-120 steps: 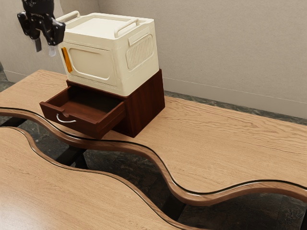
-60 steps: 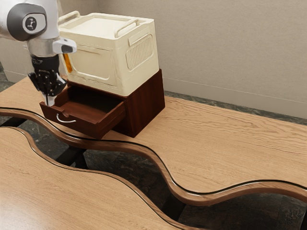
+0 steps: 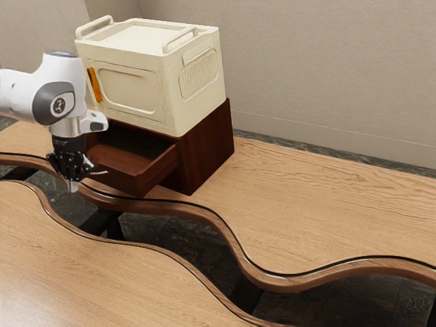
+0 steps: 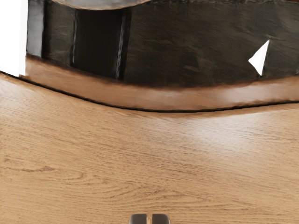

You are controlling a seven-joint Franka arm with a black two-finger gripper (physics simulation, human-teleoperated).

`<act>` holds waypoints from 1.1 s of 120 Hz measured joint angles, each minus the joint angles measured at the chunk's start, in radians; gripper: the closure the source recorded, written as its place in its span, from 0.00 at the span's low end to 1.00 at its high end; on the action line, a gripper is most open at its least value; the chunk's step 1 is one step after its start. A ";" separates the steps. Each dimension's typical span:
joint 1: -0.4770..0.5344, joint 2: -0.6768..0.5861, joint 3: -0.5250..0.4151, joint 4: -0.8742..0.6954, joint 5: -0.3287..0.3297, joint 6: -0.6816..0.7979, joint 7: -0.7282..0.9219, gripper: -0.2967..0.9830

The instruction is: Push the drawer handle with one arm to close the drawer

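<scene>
In the exterior view my gripper points down, its fingers together, in front of the drawer at the front's left part. The dark red-brown drawer stands pulled out of its cabinet. Part of the silver handle appears just to the exterior view's right of the fingers; the hand covers the rest. Whether they touch I cannot tell. In the wrist view, the two fingertips of my gripper stand side by side with a thin gap, nothing held.
A cream storage box with an orange latch sits on the cabinet. The wooden table has a wavy front edge, and across a dark gap lies a second wooden top. A white patch lies over the dark area in the wrist view.
My hand has come down from beside the cream box, past the drawer's left corner, to a low spot before its front. The fingers have closed. The drawer has not visibly moved.
</scene>
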 joint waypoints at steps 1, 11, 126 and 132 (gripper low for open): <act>0.002 0.003 0.001 0.001 0.002 0.006 0.001 0.84; 0.026 0.035 0.003 0.009 0.016 0.077 0.007 0.84; 0.016 0.329 -0.012 0.261 -0.056 0.433 0.049 0.83; 0.016 0.333 -0.012 0.261 -0.060 0.454 0.049 0.83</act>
